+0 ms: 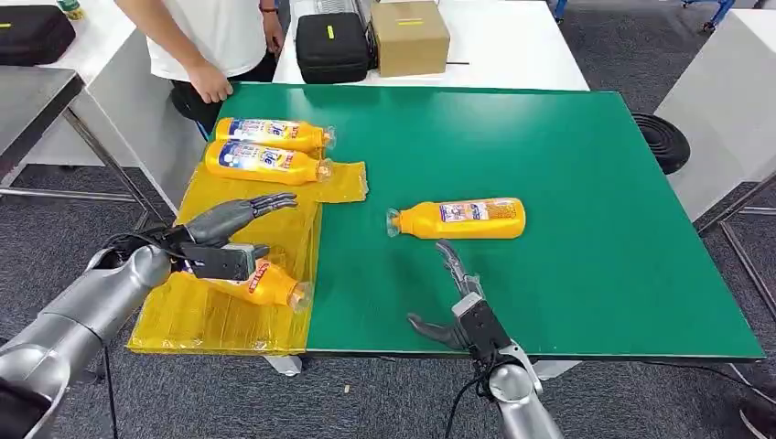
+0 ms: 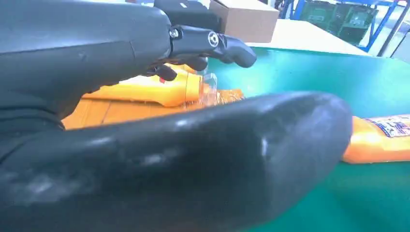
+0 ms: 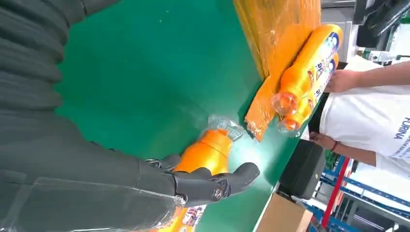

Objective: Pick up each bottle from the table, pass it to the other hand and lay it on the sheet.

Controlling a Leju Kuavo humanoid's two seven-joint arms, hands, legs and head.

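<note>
Counting the bottles gives four in all: two lie side by side on the yellow sheet (image 1: 197, 311) near the bench's (image 1: 549, 302) far left corner, the far bottle (image 1: 273, 133) and the second bottle (image 1: 265, 160) just beside it. A third bottle (image 1: 265, 283) lies on the sheet near the bench's front left edge, under the left hand (image 1: 224, 233). That hand hangs over it with fingers spread; whether the thumb still touches the bottle I cannot tell, though it looks released. The last bottle (image 1: 462, 219) lies on the bare green surface towards the middle of the bench, off the sheet. The right hand (image 1: 453, 302) hovers near it at the front edge, empty with fingers apart. By my judgement three of four are delivered, and one pickup, handover and placing are left. A person (image 1: 210, 37) stands at the far left corner.
</note>
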